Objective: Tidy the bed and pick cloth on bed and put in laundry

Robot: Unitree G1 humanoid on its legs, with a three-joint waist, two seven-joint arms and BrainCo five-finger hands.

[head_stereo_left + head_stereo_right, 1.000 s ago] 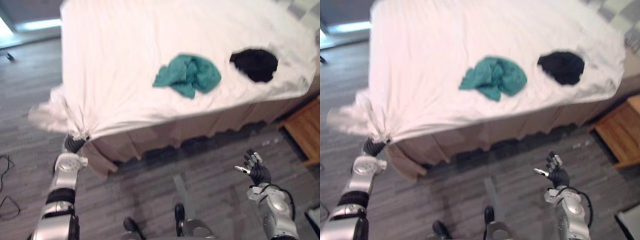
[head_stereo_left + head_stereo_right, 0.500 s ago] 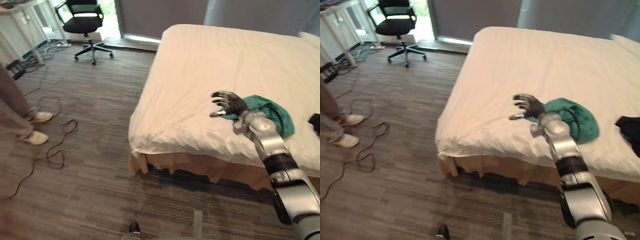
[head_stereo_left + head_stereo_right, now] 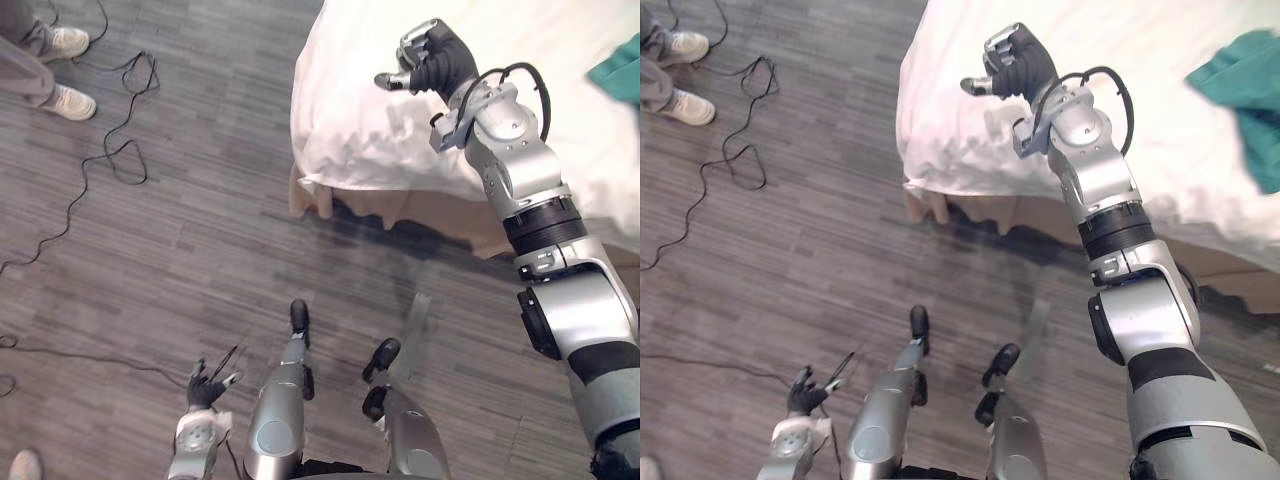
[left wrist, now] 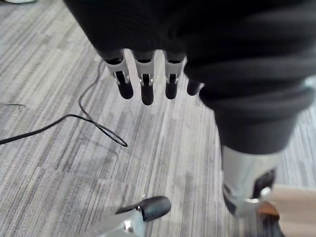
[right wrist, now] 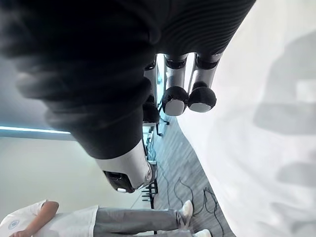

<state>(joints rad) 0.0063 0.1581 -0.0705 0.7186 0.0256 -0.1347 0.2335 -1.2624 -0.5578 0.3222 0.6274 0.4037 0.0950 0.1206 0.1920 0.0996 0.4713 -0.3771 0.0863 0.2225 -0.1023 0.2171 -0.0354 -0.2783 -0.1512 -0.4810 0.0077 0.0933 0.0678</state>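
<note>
The bed (image 3: 350,130) has a white sheet, and its near corner lies under my right hand (image 3: 440,62). That hand hovers just over the sheet with its fingers (image 5: 187,98) curled, holding nothing; its shadow falls on the sheet. A green cloth (image 3: 1240,85) lies on the bed to the right, well away from the hand. My left hand (image 3: 205,385) hangs low over the wooden floor with relaxed fingers (image 4: 143,89) and nothing in it.
A person's white shoes (image 3: 62,45) stand on the floor at the far left, with a loose black cable (image 3: 110,160) beside them. The bed's tan skirt (image 3: 400,210) hangs below the sheet. Grey plank floor lies between me and the bed.
The camera has tilted down. My right hand has gone from beside the green cloth to the bed's corner and its fingers have curled. My left hand shows low over the floor.
</note>
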